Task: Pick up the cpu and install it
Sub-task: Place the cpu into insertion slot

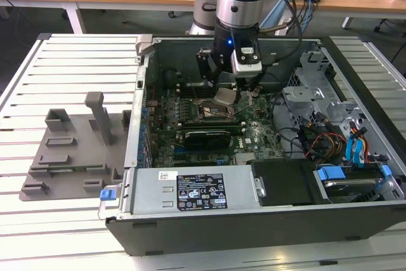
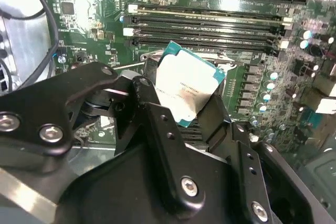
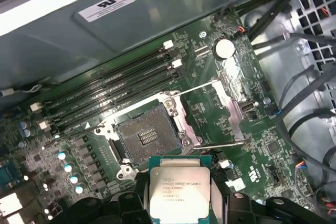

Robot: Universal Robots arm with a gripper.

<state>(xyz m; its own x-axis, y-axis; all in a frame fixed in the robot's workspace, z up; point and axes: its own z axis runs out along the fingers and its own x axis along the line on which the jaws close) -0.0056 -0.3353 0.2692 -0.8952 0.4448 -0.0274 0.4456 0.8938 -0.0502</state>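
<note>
A grey fixture tray (image 1: 70, 157) lies on the slatted table (image 1: 76, 61) at the exterior view's left, beside an open computer case (image 1: 254, 230). Over the case's middle, the arm's gripper (image 1: 226, 98) hangs with its 2 fingers (image 2: 152, 116) clamped on opposite edges of the cpu (image 1: 225, 97), metal plate up. The chip is held above the green motherboard (image 1: 260, 138), near the opened socket (image 3: 147, 140). Blue cables (image 1: 354, 150) lie toward the exterior view's right.
</note>
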